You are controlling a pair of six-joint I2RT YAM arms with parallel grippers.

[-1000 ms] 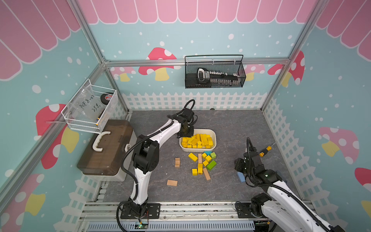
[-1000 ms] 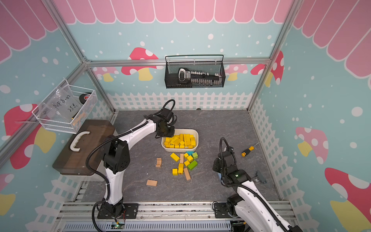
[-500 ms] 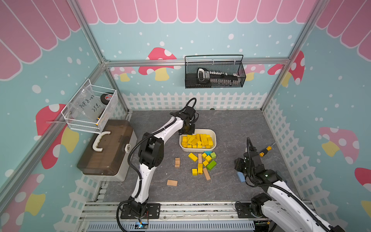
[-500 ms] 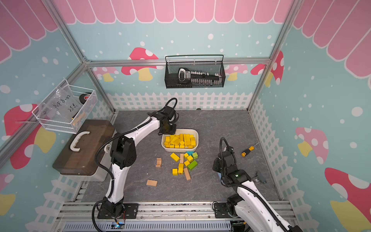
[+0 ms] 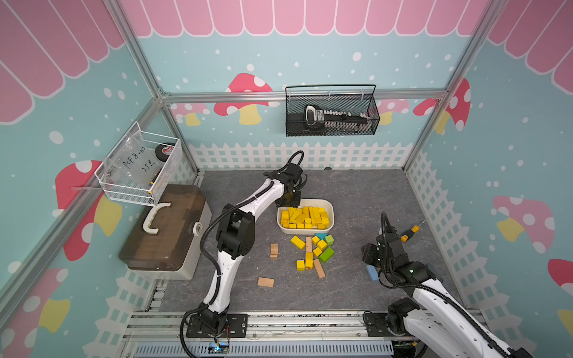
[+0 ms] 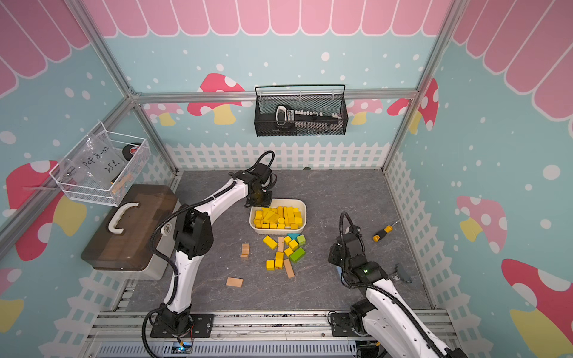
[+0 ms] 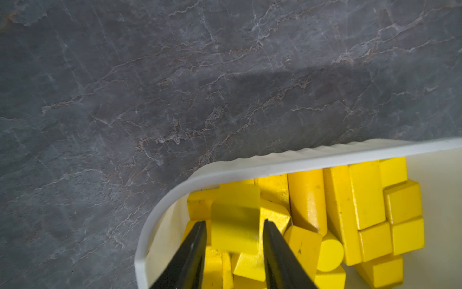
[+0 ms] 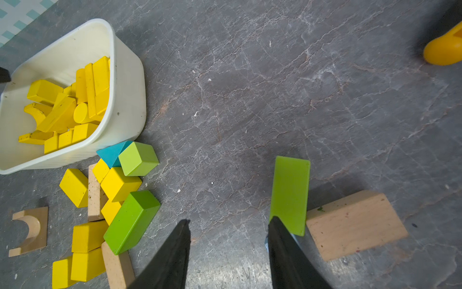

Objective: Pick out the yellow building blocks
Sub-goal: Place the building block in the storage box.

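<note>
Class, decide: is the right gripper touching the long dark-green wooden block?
Apart. The right wrist view shows bare grey floor between the right gripper and the long dark-green wooden block.

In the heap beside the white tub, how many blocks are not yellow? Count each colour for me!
Green: 2, a cube and a long block
Teal: 1, a triangular block
Plain wood: 2 bars
Total: 5

Yellow blocks (image 5: 305, 217) crowd bin (image 5: 332, 217), floor (image 5: 366, 192) beyond open
</note>
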